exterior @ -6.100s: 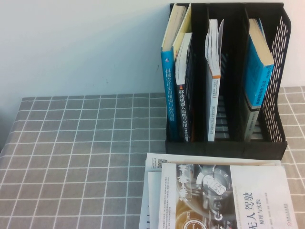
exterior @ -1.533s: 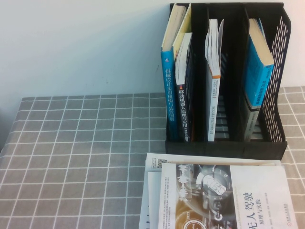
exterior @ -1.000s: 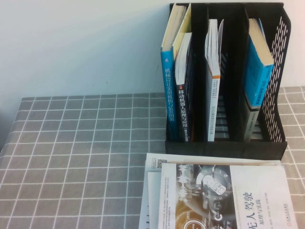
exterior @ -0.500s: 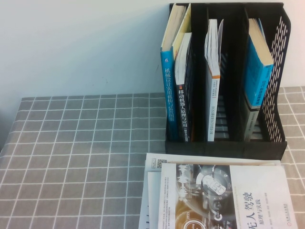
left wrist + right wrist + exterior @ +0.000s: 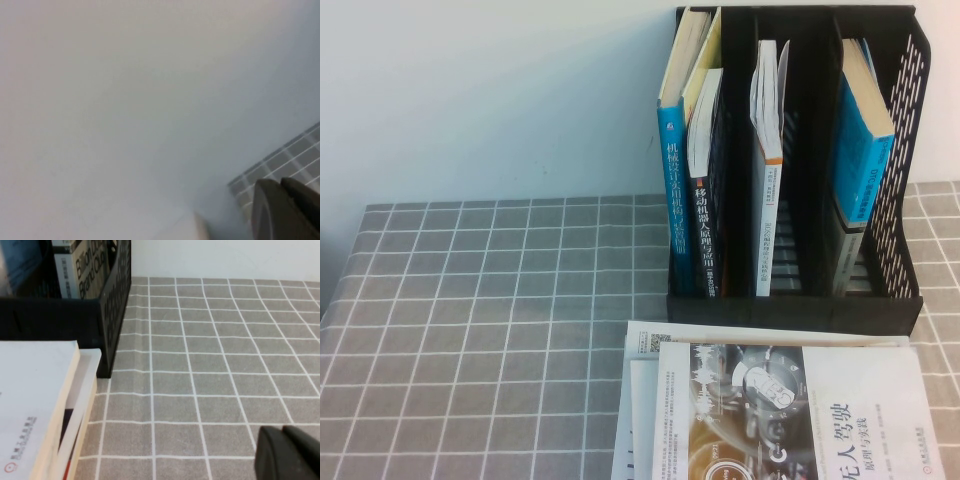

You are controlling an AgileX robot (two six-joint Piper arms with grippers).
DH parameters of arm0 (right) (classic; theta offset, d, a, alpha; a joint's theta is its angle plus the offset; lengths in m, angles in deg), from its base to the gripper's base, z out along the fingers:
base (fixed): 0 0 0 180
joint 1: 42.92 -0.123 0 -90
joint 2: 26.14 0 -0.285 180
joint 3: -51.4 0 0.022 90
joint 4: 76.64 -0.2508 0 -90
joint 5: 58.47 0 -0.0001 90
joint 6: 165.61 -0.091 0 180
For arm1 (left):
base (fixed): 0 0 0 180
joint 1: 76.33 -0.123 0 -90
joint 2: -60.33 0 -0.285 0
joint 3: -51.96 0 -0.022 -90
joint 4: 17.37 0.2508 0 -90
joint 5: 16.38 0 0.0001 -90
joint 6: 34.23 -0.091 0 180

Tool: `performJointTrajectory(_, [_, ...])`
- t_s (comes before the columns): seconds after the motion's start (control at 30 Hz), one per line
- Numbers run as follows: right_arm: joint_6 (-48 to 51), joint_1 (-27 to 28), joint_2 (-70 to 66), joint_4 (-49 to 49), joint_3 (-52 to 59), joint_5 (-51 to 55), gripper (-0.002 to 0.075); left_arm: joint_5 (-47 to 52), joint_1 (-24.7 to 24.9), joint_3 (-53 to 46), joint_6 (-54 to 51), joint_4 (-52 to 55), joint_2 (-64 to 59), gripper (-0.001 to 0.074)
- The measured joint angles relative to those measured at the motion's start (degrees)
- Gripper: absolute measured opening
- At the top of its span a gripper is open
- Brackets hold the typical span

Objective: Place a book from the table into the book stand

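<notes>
A stack of books (image 5: 785, 410) lies flat at the near edge of the grey grid-cloth table (image 5: 470, 300), just in front of the black book stand (image 5: 790, 312). The top book has a white cover with a machine picture. The stand holds several upright books. Neither arm shows in the high view. My left gripper (image 5: 282, 200) is shut and empty, off the table's corner (image 5: 295, 155), facing a blank wall. My right gripper (image 5: 284, 445) is shut and empty, low over the cloth (image 5: 210, 355), to the right of the book stack (image 5: 30, 400) and the stand's slotted wall (image 5: 115, 305).
A white wall runs behind the table. Bare cloth spreads left of the stand and the stack in the high view. The stand's middle-right compartment (image 5: 810, 150) shows open room between books.
</notes>
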Motion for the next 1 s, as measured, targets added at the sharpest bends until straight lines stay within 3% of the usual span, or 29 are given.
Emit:
performJointTrajectory(0.07, [0.0, 0.0, 0.0, 0.0, 0.0, 0.0, -0.0005, 0.5, 0.0, 0.0, -8.7, 2.8, 0.0, -0.0004])
performJointTrajectory(0.13, [0.0, 0.0, 0.0, 0.0, 0.0, 0.0, -0.0005, 3.9, 0.0, 0.4, -10.4, 3.6, 0.0, -0.0004])
performJointTrajectory(0.3, [0.0, 0.0, 0.0, 0.0, 0.0, 0.0, -0.0005, 18.0, 0.0, 1.9, 8.4, -3.9, 0.0, -0.0004])
performJointTrajectory(0.4, [0.0, 0.0, 0.0, 0.0, 0.0, 0.0, -0.0005, 21.4, 0.0, 1.9, 17.7, -5.3, 0.0, -0.0004])
performJointTrajectory(0.6, [0.0, 0.0, 0.0, 0.0, 0.0, 0.0, -0.0005, 21.8, 0.0, 3.9, 20.8, -5.8, 0.0, -0.0004])
performJointTrajectory(0.8, [0.0, 0.0, 0.0, 0.0, 0.0, 0.0, -0.0005, 21.0, 0.0, 8.4, 11.1, -6.0, 0.0, -0.0004])
performJointTrajectory(1.0, [0.0, 0.0, 0.0, 0.0, 0.0, 0.0, -0.0005, 19.0, 0.0, 12.1, 18.8, -6.3, 0.0, -0.0004])
